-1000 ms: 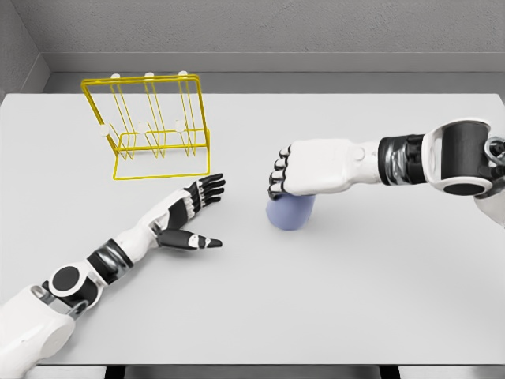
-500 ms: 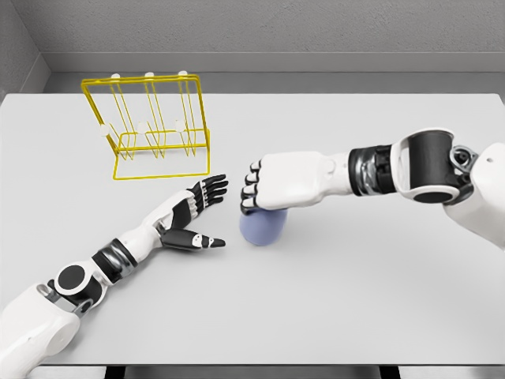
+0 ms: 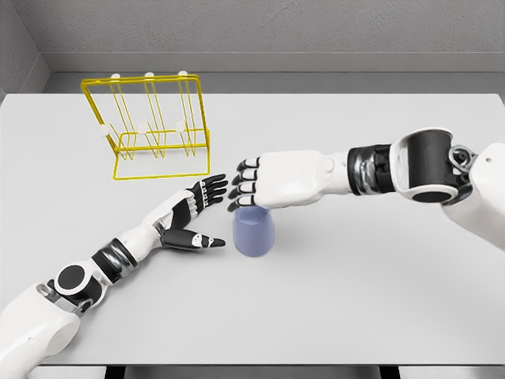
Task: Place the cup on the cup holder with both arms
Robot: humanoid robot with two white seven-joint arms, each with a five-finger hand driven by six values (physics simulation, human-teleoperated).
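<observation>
Right robot hand [image 3: 260, 183] sits over the top of the lavender cup [image 3: 253, 231], its fingers reaching past the rim toward the left; whether they grip the cup or only rest on it is hard to tell from this angle. The cup stands on the white surface [image 3: 355, 300], near the middle, wider end down. Left robot hand [image 3: 192, 219] lies just beside the cup with fingers spread and palm turned toward it, holding nothing, probably waiting to receive it. That fits a handover, since the yellow cup holder [image 3: 150, 126] stands well apart on the left arm's side, nearer the back of the surface.
</observation>
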